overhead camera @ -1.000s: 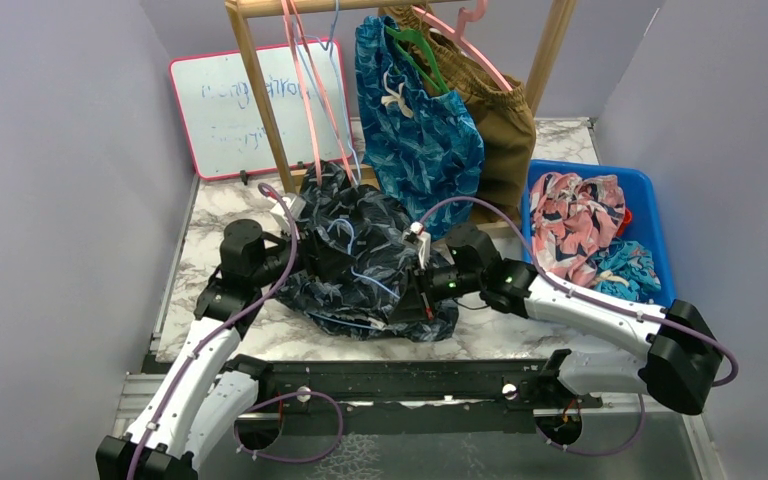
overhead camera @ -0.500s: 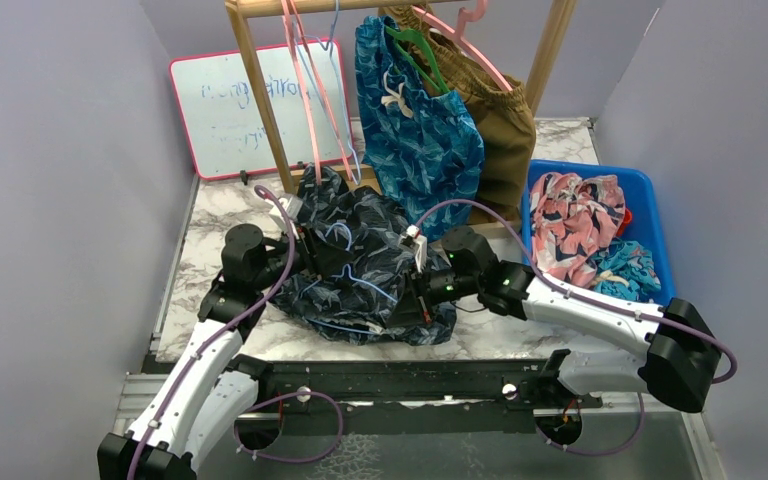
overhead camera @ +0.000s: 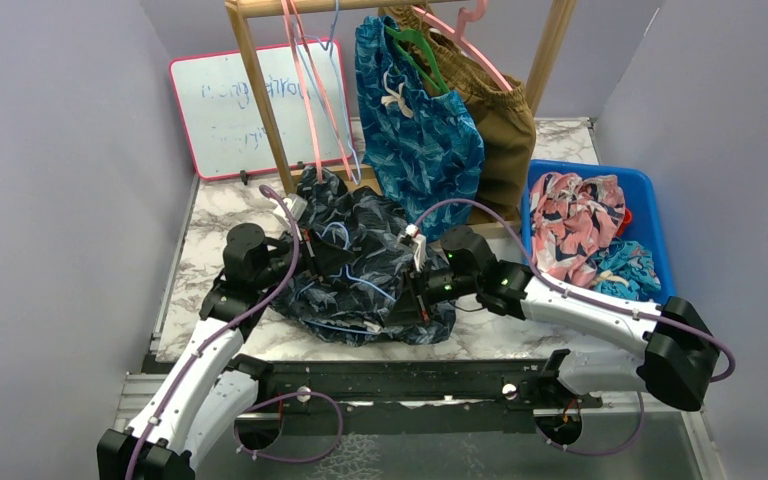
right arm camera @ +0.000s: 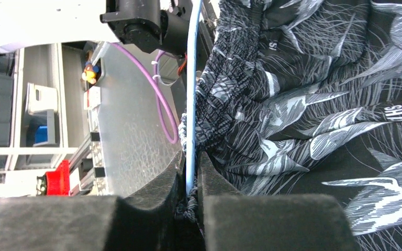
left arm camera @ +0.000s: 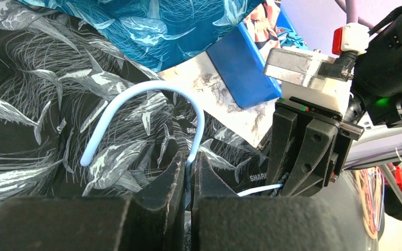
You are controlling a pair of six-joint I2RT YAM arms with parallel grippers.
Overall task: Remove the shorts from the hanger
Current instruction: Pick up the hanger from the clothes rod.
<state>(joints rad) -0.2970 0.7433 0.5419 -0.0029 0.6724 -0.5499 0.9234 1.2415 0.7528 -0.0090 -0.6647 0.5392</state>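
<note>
The black shorts (overhead camera: pixel 360 265) are heaped on the table (overhead camera: pixel 220 200) before the rack (overhead camera: pixel 260 100), stretched crosswise between the left gripper (left arm camera: pixel 189 158) and right gripper (right arm camera: pixel 190 163); teal shorts (overhead camera: pixel 420 130) are hung behind, a blue bin (overhead camera: pixel 592 167) stands rightward. Both grippers are clamped on the hanger (left arm camera: pixel 152 90), left at its hook

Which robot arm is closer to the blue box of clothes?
Right. The right arm lies beside the blue box, jaws on the black shorts' hanger; the left arm is beyond the shorts, farther away.
</note>
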